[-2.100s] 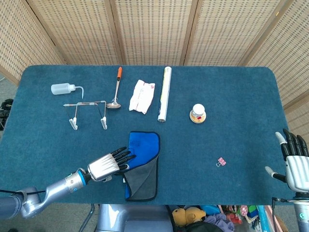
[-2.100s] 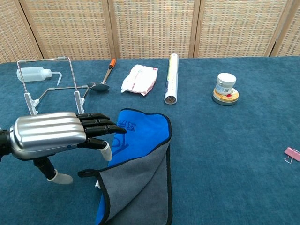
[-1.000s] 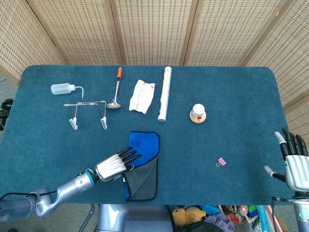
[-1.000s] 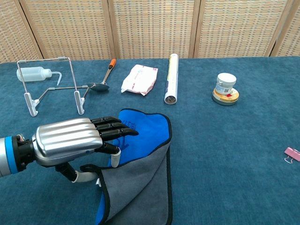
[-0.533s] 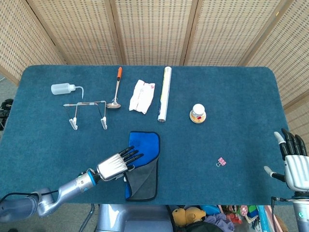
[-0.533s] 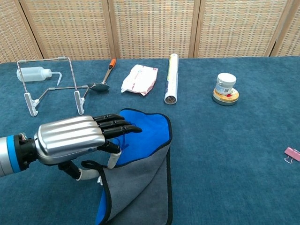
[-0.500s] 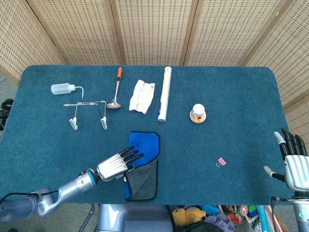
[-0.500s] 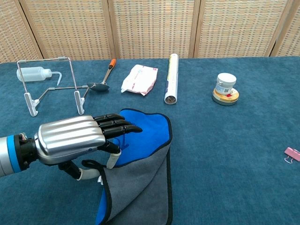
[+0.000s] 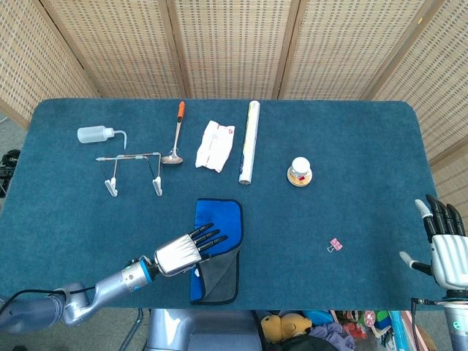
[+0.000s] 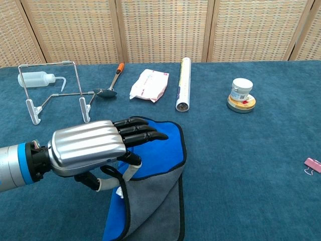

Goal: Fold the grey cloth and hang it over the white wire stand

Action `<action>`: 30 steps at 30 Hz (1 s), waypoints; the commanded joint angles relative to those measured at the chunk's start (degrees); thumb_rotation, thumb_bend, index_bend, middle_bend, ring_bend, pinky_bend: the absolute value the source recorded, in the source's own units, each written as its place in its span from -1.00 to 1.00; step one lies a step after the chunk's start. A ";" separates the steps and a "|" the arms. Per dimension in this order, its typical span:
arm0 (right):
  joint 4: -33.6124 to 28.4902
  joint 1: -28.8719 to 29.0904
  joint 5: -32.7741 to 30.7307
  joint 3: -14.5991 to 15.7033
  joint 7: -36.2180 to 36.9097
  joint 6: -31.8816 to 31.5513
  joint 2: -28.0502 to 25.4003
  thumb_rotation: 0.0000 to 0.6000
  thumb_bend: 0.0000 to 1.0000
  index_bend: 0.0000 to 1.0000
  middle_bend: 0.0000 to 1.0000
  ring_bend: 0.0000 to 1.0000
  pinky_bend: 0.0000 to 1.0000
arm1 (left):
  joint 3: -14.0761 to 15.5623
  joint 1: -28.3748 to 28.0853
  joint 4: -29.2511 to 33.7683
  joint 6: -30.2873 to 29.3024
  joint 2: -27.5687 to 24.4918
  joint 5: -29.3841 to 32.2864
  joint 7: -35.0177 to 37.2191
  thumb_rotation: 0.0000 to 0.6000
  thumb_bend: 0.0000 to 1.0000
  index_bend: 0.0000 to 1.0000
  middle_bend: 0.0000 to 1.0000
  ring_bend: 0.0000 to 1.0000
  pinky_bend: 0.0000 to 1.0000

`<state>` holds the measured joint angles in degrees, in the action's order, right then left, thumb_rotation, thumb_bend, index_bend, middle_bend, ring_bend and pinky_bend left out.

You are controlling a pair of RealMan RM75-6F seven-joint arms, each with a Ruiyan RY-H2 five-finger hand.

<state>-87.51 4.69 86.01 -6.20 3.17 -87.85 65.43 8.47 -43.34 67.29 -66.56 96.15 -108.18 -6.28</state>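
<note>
The grey cloth with blue face and black edging [image 9: 218, 248] lies at the table's near edge, long axis running front to back. The left hand [image 10: 95, 145] pinches its left edge, fingers pointing right; the white wire stand [image 9: 134, 170] is beyond, leftward. The distant right hand [image 9: 444, 245] is spread, empty.

A blue carpeted table [image 9: 351, 131] stands before woven wicker screen panels [image 9: 234, 44] with wooden frames.

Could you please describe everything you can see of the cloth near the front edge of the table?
The cloth is soft fabric, bright blue on one face and grey on the other, with a dark bound edge. It lies partly folded on the blue table, grey flap toward the front. The left robot hand reaches over its left side, fingers extended above the blue part.
</note>
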 commanded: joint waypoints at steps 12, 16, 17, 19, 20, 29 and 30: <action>-0.06 -0.06 -0.30 -0.13 0.42 0.02 -0.26 1.00 -1.00 -1.00 -1.00 -1.00 -1.00 | -1.97 -3.54 4.27 1.69 2.38 -2.87 -6.30 1.00 -0.18 0.21 -1.00 -1.00 -1.00; -0.11 -0.12 -0.36 -0.14 0.53 0.00 -0.35 1.00 -1.00 -1.00 -1.00 -1.00 -1.00 | -2.14 -4.41 4.36 2.73 3.75 -3.61 -8.50 1.00 -0.19 0.21 -1.00 -1.00 -1.00; -0.11 -0.13 -0.38 -0.12 0.53 0.01 -0.36 1.00 -1.00 -1.00 -1.00 -1.00 -1.00 | -2.17 -4.50 4.30 2.87 3.98 -3.67 -8.75 1.00 -0.19 0.21 -1.00 -1.00 -1.00; -0.10 -0.16 -0.49 -0.17 0.59 0.00 -0.39 1.00 -1.00 -1.00 -1.00 -1.00 -1.00 | -2.45 -4.99 3.99 3.54 5.27 -3.83 -9.60 1.00 -0.19 0.21 -1.00 -1.00 -1.00; -0.10 -0.18 -0.53 -0.18 0.56 -0.02 -0.40 1.00 -1.00 -1.00 -1.00 -1.00 -1.00 | -2.61 -5.11 3.66 3.83 5.97 -3.70 -9.94 1.00 -0.19 0.21 -1.00 -1.00 -1.00; -0.08 -0.16 -0.80 -0.28 0.45 0.12 -0.36 1.00 -1.00 -1.00 -1.00 -1.00 -1.00 | -3.22 -6.36 1.85 5.68 9.89 -3.15 -10.85 1.00 -0.19 0.21 -1.00 -1.00 -1.00; -0.08 -0.18 -0.84 -0.30 0.44 0.11 -0.36 1.00 -1.00 -1.00 -1.00 -1.00 -1.00 | -3.22 -6.49 1.74 5.77 10.23 -3.08 -10.78 1.00 -0.19 0.21 -1.00 -1.00 -1.00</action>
<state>-87.59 4.52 85.17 -6.49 3.61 -87.74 65.06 5.29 -49.67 69.18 -60.94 106.15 -111.36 -17.09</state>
